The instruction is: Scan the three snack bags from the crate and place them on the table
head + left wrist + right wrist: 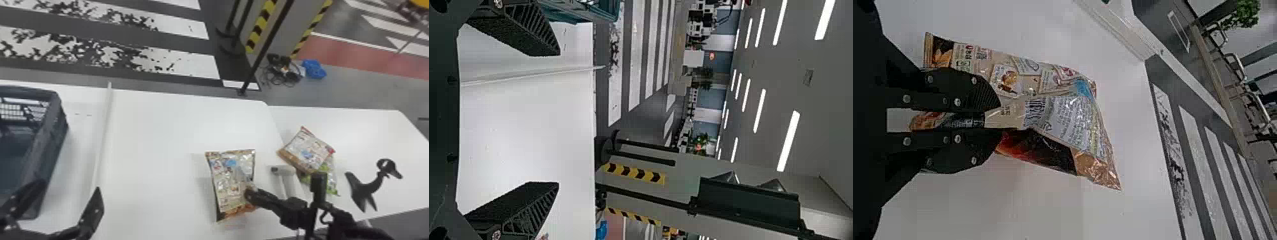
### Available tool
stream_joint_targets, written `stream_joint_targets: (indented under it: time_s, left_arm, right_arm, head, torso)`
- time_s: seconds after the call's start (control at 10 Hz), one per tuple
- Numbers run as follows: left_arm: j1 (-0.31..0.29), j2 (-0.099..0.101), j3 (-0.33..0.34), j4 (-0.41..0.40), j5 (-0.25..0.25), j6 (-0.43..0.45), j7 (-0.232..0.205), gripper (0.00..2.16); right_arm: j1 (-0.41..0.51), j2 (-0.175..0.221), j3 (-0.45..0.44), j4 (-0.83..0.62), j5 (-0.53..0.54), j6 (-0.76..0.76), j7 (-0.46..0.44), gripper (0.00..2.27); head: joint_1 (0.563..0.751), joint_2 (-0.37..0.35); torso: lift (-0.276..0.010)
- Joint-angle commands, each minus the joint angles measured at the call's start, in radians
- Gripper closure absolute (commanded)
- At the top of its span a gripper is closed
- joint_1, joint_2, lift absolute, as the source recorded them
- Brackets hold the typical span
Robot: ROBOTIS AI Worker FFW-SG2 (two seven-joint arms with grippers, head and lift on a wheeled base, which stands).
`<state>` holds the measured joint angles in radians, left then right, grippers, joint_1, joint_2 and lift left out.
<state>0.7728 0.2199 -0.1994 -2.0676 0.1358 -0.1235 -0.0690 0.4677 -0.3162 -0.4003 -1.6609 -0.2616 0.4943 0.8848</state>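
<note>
Left hand (69, 185): spread, empty | right hand (249, 192): gripping snack bag (227, 178) | crate (48, 134): left

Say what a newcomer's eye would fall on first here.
Probably the shiny snack bag pinched in the right gripper, at the head view's lower middle. Next, perhaps, two more bags overlapping on the right, near a black stand. The dark crate at the far left might follow, with the open left gripper near it.
</note>
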Motion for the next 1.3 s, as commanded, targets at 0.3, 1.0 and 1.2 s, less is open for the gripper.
stream_joint_targets:
  time_s: [0.3, 1.0, 1.2]
  left_arm:
    - [0.026, 0.001, -0.002, 0.001, -0.013, -0.028, 0.002, 0.06]
    - [0.043, 0.001, -0.046, 0.024, -0.076, -0.037, 0.032, 0.06]
    - [0.06, 0.006, -0.038, 0.027, -0.078, -0.086, 0.041, 0.06]
  right_arm:
    - [-0.118, 0.022, -0.17, 0.049, -0.22, 0.085, -0.043, 2.17]
    - [-0.547, -0.058, -0.299, 0.569, -0.277, -0.194, -0.488, 2.17]
    - [-0.669, -0.142, -0.293, 0.782, -0.266, -0.253, -0.609, 2.16]
  head:
    - [0.695, -0.35]
    - [0.695, -0.35]
    - [0.695, -0.35]
  torso:
    - [-0.037]
    - [-0.037]
    - [-0.037]
